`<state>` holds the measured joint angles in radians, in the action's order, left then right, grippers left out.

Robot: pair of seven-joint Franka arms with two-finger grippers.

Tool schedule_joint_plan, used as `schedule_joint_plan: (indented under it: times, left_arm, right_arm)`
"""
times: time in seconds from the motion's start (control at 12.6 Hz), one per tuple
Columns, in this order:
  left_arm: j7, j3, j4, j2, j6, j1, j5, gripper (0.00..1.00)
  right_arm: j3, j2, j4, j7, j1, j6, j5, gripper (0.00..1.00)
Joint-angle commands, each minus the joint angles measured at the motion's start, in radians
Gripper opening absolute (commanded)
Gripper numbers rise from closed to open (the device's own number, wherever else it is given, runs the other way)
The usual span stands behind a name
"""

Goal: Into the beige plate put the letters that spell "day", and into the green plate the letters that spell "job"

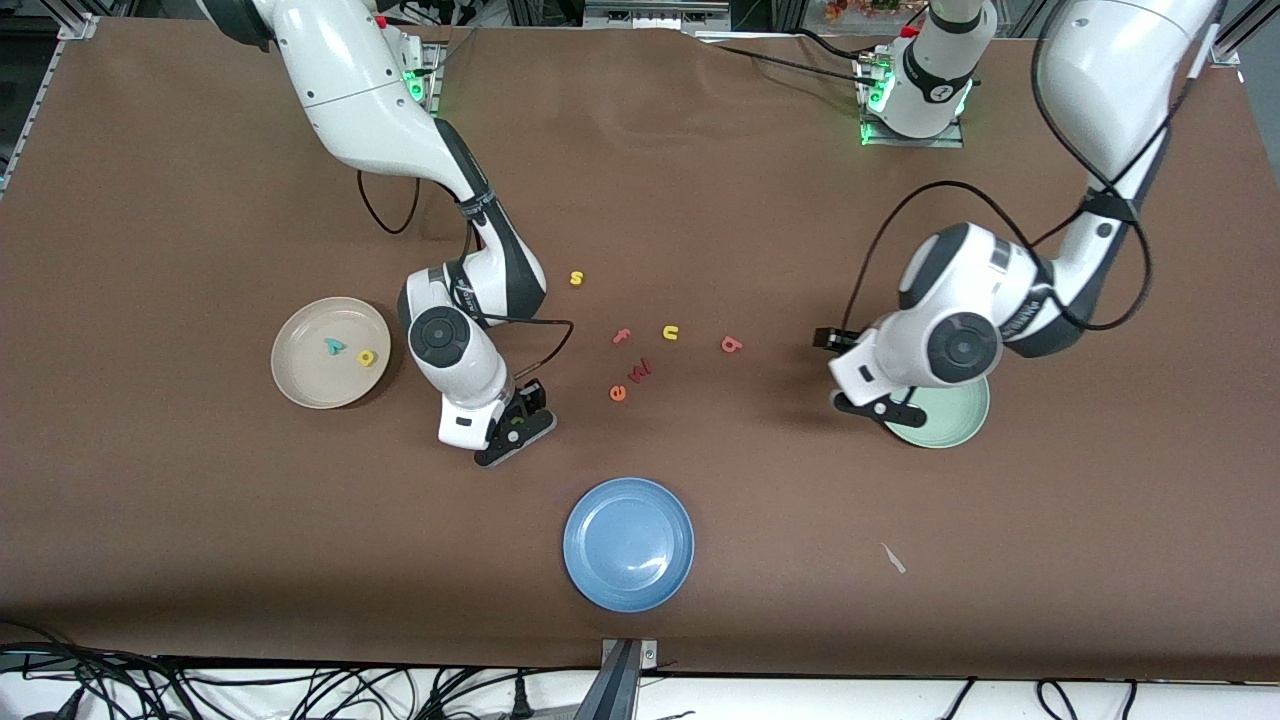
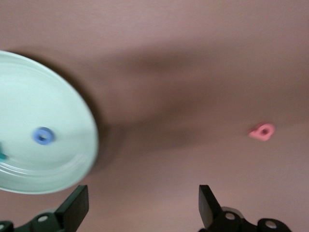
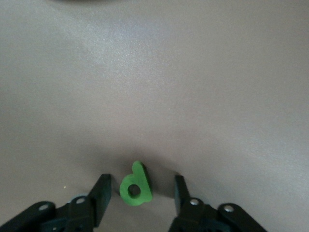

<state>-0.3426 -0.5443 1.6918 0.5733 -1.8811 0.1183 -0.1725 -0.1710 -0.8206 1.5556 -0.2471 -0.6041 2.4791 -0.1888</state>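
The green d (image 3: 135,187) lies flat on the brown table between the fingers of my right gripper (image 3: 141,193), which stand open with a gap on each side. In the front view that right gripper (image 1: 515,428) is low on the table between the beige plate (image 1: 300,385) and the blue plate. The teal y (image 1: 334,346) and the yellow a (image 1: 367,357) lie in the beige plate. My left gripper (image 2: 143,208) is open and empty beside the green plate (image 2: 29,101), which holds the blue o (image 2: 43,136) and a teal piece at the picture's edge. The pink b (image 2: 262,131) lies on the table.
A bright blue plate (image 1: 628,543) sits nearest the front camera. Loose letters lie mid-table: yellow s (image 1: 576,278), pink f (image 1: 622,336), yellow u (image 1: 670,332), red w (image 1: 640,370), orange e (image 1: 618,393). The left arm covers much of the green plate (image 1: 955,420).
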Motion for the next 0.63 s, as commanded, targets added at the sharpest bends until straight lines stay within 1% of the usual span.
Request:
schedule_joint_plan:
  times: [0.0, 0.08, 0.16, 0.24, 0.32, 0.48, 0.56]
  left_arm:
    - [-0.235, 0.003, 0.000, 0.025, -0.048, -0.075, 0.021, 1.00]
    - [-0.337, 0.004, 0.000, 0.039, -0.087, -0.110, 0.013, 1.00]
    - [-0.446, 0.006, 0.000, 0.059, -0.123, -0.143, 0.010, 1.00]
    - [-0.540, 0.007, 0.000, 0.077, -0.169, -0.163, 0.008, 1.00]
    - [-0.615, 0.007, 0.000, 0.089, -0.203, -0.179, 0.007, 1.00]
    - [-0.786, 0.012, 0.002, 0.118, -0.260, -0.218, 0.007, 1.00]
    - [-0.873, 0.012, 0.006, 0.131, -0.291, -0.226, 0.007, 1.00]
  right_arm:
    - [0.007, -0.025, -0.025, -0.004, 0.006, -0.005, 0.006, 0.37]
    - [0.007, -0.023, -0.025, -0.004, 0.006, -0.006, 0.006, 0.32]
    - [0.007, -0.023, -0.025, -0.001, 0.006, -0.008, 0.005, 0.22]
    - [0.007, -0.022, -0.025, 0.000, 0.006, -0.009, 0.005, 0.10]
    - [0.007, -0.019, -0.025, 0.000, 0.006, -0.011, 0.002, 0.05]
    - [0.005, -0.005, -0.026, 0.000, 0.010, -0.026, -0.012, 0.03]
    - [0.004, 0.015, -0.028, 0.000, 0.018, -0.066, -0.020, 0.00]
